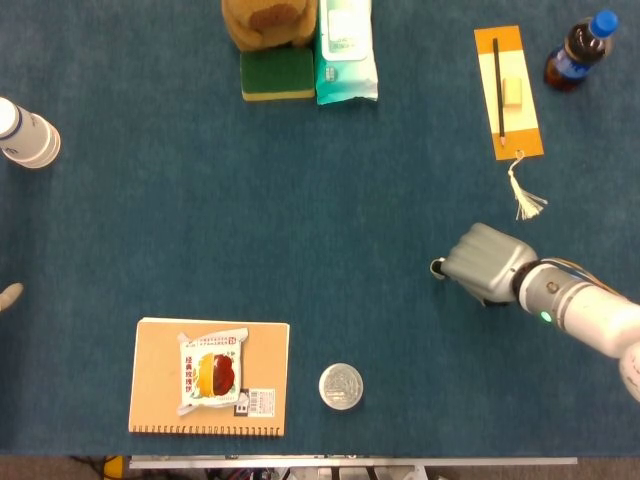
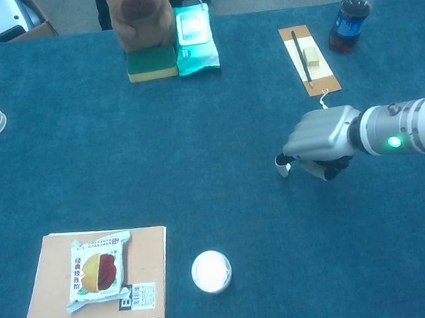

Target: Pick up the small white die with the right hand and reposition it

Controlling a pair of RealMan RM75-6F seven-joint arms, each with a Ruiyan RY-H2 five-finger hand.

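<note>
The small white die (image 2: 281,168) shows at the left tip of my right hand (image 2: 320,139), right of the table's middle. The hand's fingers are curled down and in, pinching the die just above the blue cloth. In the head view the die (image 1: 437,267) peeks out at the left edge of the same hand (image 1: 487,262), mostly covered by the fingers. The grey forearm runs off to the right edge. Only the head view shows my left hand, a fingertip at the left edge.
A notebook (image 1: 160,400) carrying a snack packet (image 1: 212,372) lies front left, with a round white lid (image 1: 341,386) beside it. At the back are a sponge (image 1: 277,73), a wipes pack (image 1: 346,50), a bookmark with a pencil (image 1: 509,90), a cola bottle (image 1: 577,50) and, far left, stacked cups (image 1: 25,135).
</note>
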